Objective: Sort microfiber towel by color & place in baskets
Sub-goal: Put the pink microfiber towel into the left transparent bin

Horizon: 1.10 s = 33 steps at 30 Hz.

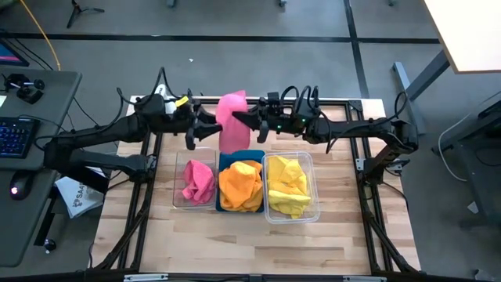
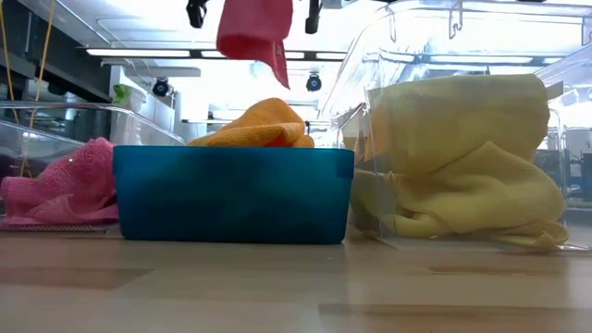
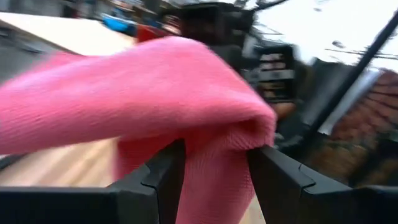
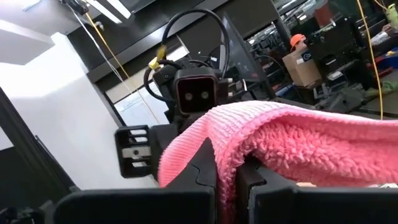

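A pink microfiber towel [image 1: 232,121] hangs in the air between both grippers, above the far side of the baskets; in the low view the pink towel [image 2: 254,32] dangles over the blue basket [image 2: 231,194]. My left gripper [image 1: 207,125] is at its left side and my right gripper [image 1: 244,119] at its right side, only the right one shut on it. Three baskets stand in a row: the left clear one [image 1: 182,200] holds a pink towel [image 1: 198,182], the blue one [image 1: 223,159] an orange towel [image 1: 240,185], and the right clear one [image 1: 313,200] a yellow towel [image 1: 289,186]. My left gripper [image 3: 214,155] has a bunched fold of the pink towel [image 3: 214,174] between its two part-open fingers [image 3: 165,180], coming level from the table's left. The cloth drapes over and beyond the fingers, lifted clear of the table. My right gripper [image 4: 231,165] pinches a folded edge of the pink towel [image 4: 227,146] between its two fingers [image 4: 208,171], coming level from the table's right. The cloth is lifted clear and trails off to one side of the fingers.
The wooden table top [image 1: 235,243] lies bare on the near side of the baskets. A black frame [image 1: 368,196] runs around the table. A desk with a keyboard [image 1: 16,133] stands off the left edge.
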Available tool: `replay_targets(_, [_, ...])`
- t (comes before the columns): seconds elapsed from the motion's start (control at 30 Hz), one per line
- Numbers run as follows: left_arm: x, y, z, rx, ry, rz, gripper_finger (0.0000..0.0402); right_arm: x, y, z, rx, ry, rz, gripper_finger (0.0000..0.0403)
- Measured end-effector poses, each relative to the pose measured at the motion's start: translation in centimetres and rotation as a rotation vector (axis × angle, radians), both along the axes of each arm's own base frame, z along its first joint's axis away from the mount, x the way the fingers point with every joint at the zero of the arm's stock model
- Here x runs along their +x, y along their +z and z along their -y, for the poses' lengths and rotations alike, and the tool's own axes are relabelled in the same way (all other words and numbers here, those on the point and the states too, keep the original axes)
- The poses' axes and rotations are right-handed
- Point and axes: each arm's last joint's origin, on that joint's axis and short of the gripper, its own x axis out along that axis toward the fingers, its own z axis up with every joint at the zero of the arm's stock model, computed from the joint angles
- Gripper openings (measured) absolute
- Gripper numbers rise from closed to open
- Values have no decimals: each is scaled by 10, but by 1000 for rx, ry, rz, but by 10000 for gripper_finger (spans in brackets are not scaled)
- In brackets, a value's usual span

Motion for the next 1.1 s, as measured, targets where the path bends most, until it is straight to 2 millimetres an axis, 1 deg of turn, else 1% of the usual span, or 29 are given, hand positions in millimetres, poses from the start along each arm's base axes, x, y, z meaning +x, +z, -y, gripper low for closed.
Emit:
replay_targets(0.13, [-1,2,3,-8,-94,14,162,-1,1,0,1,1,2,0])
replay_targets(0.33, [2,2,1,21,-35,28,162,-2,5,-6,-15,45,40,0])
replay_targets(0.53, [13,3,4,36,-102,77,162,-1,5,-7,-19,40,31,0])
replay_targets(0.73, [28,-3,9,40,-207,86,162,-1,5,-6,-28,19,30,0])
replay_targets(0.93, [35,-9,8,58,-199,64,162,-1,5,-10,-28,26,32,0])
replay_targets(1.1, [34,-6,6,71,-134,88,151,0,4,-13,-48,24,26,0])
